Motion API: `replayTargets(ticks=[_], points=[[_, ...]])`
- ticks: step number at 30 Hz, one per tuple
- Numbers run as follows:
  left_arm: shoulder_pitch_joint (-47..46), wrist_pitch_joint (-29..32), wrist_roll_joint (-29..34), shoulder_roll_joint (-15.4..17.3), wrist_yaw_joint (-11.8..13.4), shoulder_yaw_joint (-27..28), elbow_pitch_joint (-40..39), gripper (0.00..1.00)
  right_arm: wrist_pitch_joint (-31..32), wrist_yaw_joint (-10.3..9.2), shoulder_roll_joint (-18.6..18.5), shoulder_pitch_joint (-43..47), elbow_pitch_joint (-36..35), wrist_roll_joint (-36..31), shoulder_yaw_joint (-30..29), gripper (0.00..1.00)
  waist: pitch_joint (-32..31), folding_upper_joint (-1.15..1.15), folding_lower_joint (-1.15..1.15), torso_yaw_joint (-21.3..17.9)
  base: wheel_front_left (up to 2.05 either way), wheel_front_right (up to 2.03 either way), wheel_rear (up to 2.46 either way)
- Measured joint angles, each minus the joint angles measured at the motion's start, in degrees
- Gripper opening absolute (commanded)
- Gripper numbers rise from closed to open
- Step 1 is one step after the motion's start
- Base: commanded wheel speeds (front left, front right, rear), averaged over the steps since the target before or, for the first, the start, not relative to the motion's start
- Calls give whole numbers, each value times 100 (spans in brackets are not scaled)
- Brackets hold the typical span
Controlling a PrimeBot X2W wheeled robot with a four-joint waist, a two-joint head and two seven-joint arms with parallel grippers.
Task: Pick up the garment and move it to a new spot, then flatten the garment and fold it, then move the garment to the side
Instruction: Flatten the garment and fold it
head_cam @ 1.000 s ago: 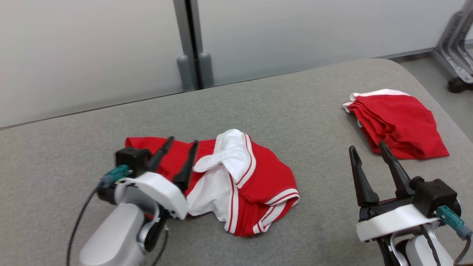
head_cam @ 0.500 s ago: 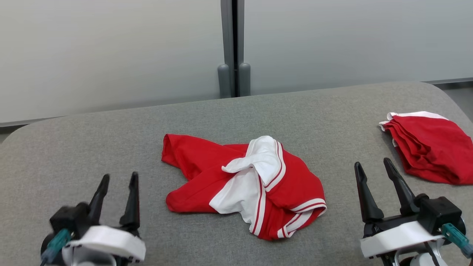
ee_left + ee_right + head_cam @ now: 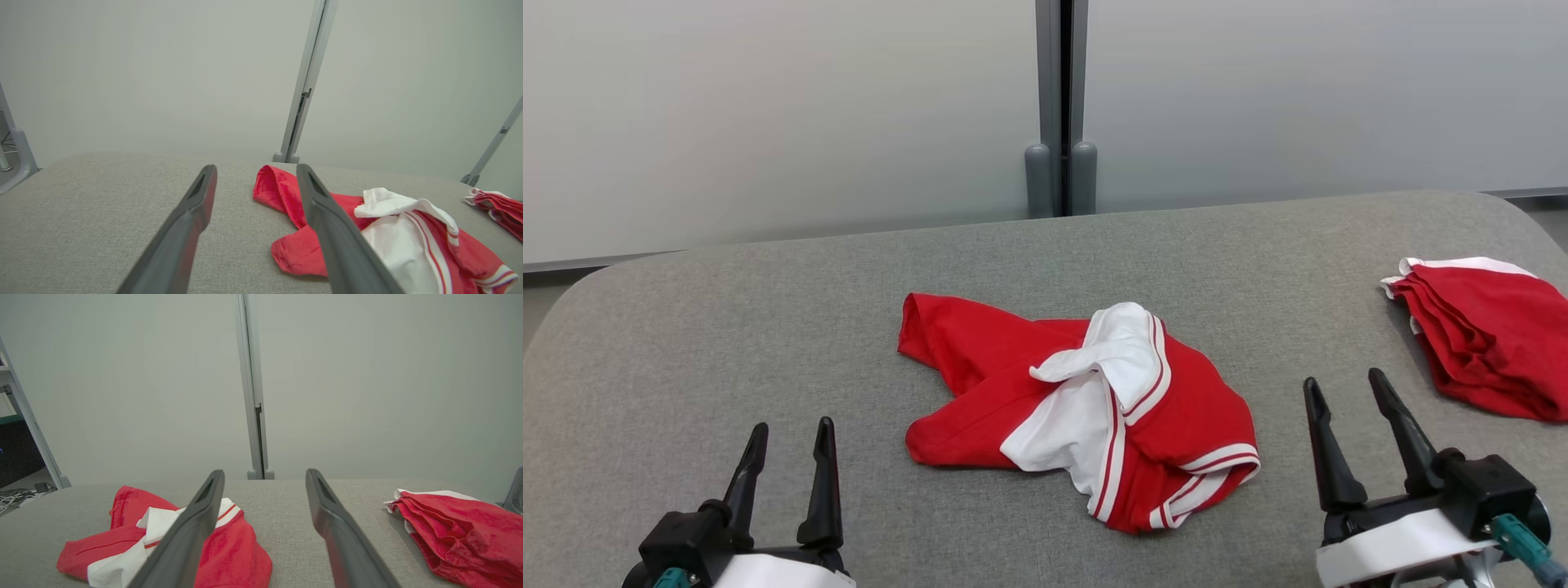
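A crumpled red and white garment (image 3: 1086,408) lies in a heap at the middle of the grey table (image 3: 768,327). The left wrist view has the garment (image 3: 388,228) to the right of my fingers, and the right wrist view has the garment (image 3: 163,535) at lower left. My left gripper (image 3: 792,437) stands open at the lower left, clear of the cloth, nothing between its fingers. At the lower right my right gripper (image 3: 1343,388) is open too, empty, between the heap and a folded pile.
A folded stack of red garments (image 3: 1486,343) sits at the table's right edge, also in the right wrist view as red garments (image 3: 461,526). A pale partition wall with a grey post (image 3: 1060,106) stands behind the table.
My left gripper has pulled back from over the garment to the lower left, leaving the cloth on the table. The head camera turned, shifting the whole picture right. The right gripper has moved slightly left.
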Motion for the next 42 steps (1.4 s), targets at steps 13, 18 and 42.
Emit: replayTargets(ticks=[13,18,42], points=[[-64,-1,83,-154,-172,-65,135,100,1152,0,187,-1009,1140,-214,1093,100,22,0,0,372,0,0,0],[-140,0,78,-178,-201,-92,172,100,1980,1,255,-1345,1628,-369,1166,100,44,0,0,630,0,0,0],[-274,0,34,-300,-281,-15,285,100,2917,1,297,-1519,1577,-1021,510,0,248,0,0,943,0,0,0]])
